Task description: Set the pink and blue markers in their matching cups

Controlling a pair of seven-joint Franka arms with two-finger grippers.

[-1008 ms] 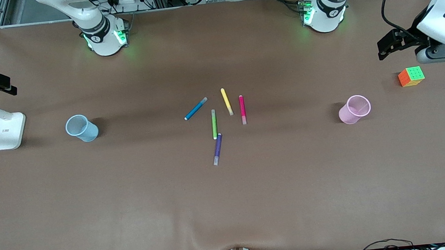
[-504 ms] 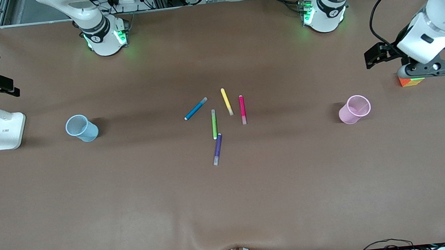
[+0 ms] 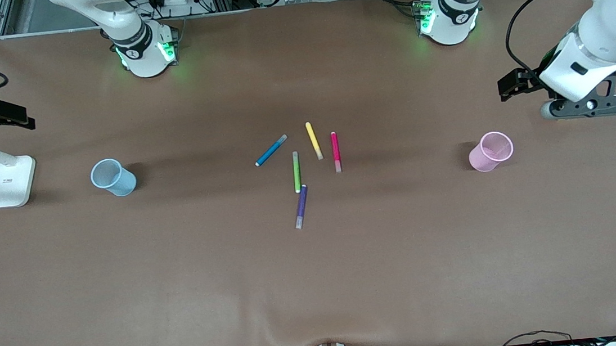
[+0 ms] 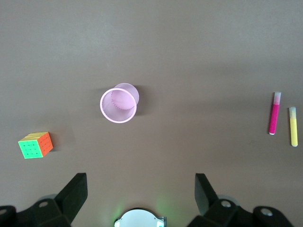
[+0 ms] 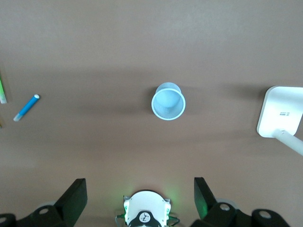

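The brown surface (image 3: 184, 298) spans the whole scene, with both arm bases along its edge farthest from the front camera. The left gripper (image 3: 587, 106) hangs in the air at the left arm's end, over the spot just beside the pink cup (image 3: 490, 151), its fingers (image 4: 75, 191) spread wide apart and holding nothing; the wrist view looks straight down on that cup, which suggests the arm is placed to survey its half before reaching. The right gripper (image 5: 140, 191) is up over the right arm's end, fingers likewise apart and empty, near a white lamp stand (image 3: 11, 180) and looking down on the blue cup (image 3: 113, 177). Each cup stands upright, mouth up, at its own end and well apart from the other, so each arm probably serves the cup closest to it. A multicoloured puzzle cube (image 4: 36, 144) sits near the pink cup, seen only from the left wrist. The five pens lie flat in a loose cluster at the middle: the blue marker (image 3: 271, 150) slants toward the right arm's end, the pink marker (image 3: 335, 151) lies just beside a yellow marker (image 3: 313, 140), and a green marker (image 3: 296, 172) and purple marker (image 3: 301, 206) lie nearer the front camera. Nothing is yet in either cup.
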